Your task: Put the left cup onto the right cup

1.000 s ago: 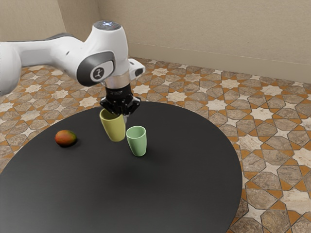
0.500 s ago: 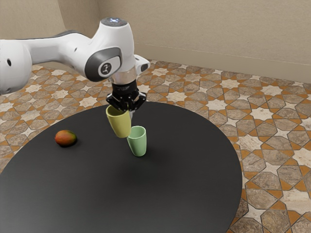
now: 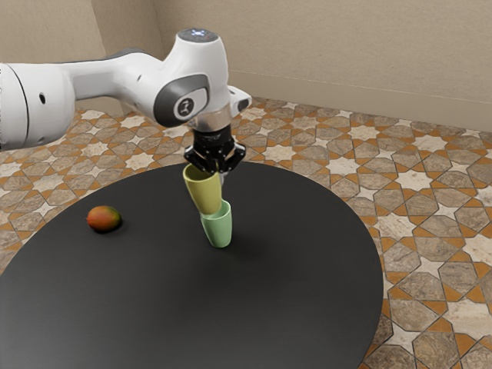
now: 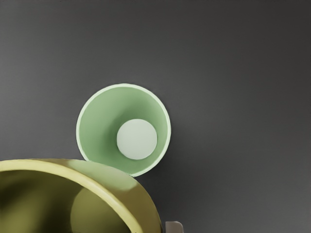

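- Yellow cup point(image 3: 204, 191) hangs above the bench point(image 3: 269, 307) in the tool point(image 3: 214, 163), whose black fingers are clamped on the cup's rim wall at its far side.
- One second ago this cup hung at 9 to 10 o'clock of the green cup point(image 3: 217, 228), clear of it. Half a second ago its base was just beside the green rim. Now it has travelled toward the exterior view's right, and its base overlaps the green cup's mouth.
- The white arm point(image 3: 115, 84) has swung the same way with it.
- The held cup is tilted, with its mouth leaning toward 11 o'clock and its base toward 5 o'clock.
- I cannot tell whether the base touches the green rim or sits just above it.
- The green cup stands upright on the bench where it stood before.
- The mango point(image 3: 103, 218) also keeps its place, well apart from the green cup at 9 o'clock.
- In the wrist view the green cup point(image 4: 124, 128) shows bare inner walls and a pale round floor.
- Part of its rim is covered by the yellow cup point(image 4: 73, 199), which shows only its own olive inner wall.
- Dark bench point(image 4: 233, 73) surrounds the green cup on its other sides.
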`<action>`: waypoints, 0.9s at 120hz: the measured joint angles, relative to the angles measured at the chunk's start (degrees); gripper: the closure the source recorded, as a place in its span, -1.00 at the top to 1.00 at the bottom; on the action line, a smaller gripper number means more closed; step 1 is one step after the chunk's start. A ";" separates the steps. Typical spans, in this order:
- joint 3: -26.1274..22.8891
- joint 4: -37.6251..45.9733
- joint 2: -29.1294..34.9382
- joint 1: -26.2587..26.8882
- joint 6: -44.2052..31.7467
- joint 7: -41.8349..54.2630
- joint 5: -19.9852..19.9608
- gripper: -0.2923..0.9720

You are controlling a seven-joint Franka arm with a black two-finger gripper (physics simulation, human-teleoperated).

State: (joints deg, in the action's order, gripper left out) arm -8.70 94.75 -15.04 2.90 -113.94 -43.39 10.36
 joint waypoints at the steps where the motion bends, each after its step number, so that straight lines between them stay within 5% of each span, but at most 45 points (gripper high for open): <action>1: 0.00 -0.07 -0.08 0.00 0.04 0.00 0.01 -0.70; 108: 3.97 -6.96 -6.92 -0.27 1.12 4.83 -0.43 -0.70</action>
State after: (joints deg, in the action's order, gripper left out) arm -4.73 87.79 -21.97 2.63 -112.81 -38.56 9.93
